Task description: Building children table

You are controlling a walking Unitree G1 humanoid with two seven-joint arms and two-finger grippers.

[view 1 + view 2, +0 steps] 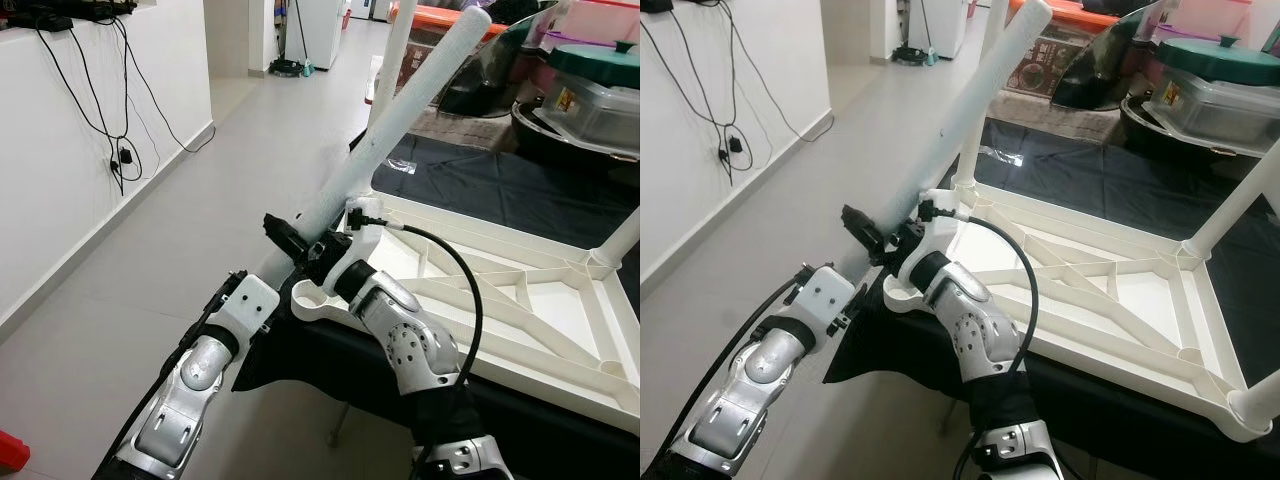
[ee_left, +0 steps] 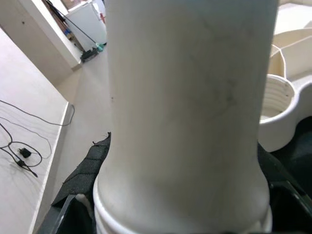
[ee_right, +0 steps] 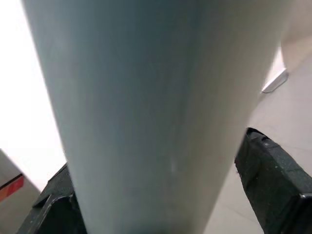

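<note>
At upper right of the head views, a clear bin (image 1: 592, 110) with a green lid (image 1: 600, 58) stands beside an orange crate (image 1: 450, 22); their contents cannot be made out. The white tabletop (image 1: 560, 300) lies upside down on a black cloth (image 1: 500, 185) across the centre and right of the frame, its ribbed underside up. One leg (image 1: 401, 55) stands upright at its far corner, and another leg (image 1: 622, 240) rises at the right edge. At its near left corner, an open socket (image 1: 318, 297) overhangs the cloth's edge. A loose leg (image 1: 400, 125) slants from centre to upper right, its lower end just beside that socket. The left gripper (image 1: 288, 238) is clenched on this leg near its lower end, and the right gripper is open around it; in the wrist views black fingers (image 3: 273, 180) flank the tube. To the left, open grey floor (image 1: 180, 230) runs along a white wall (image 1: 70, 150) with hanging cables (image 1: 120, 150).
</note>
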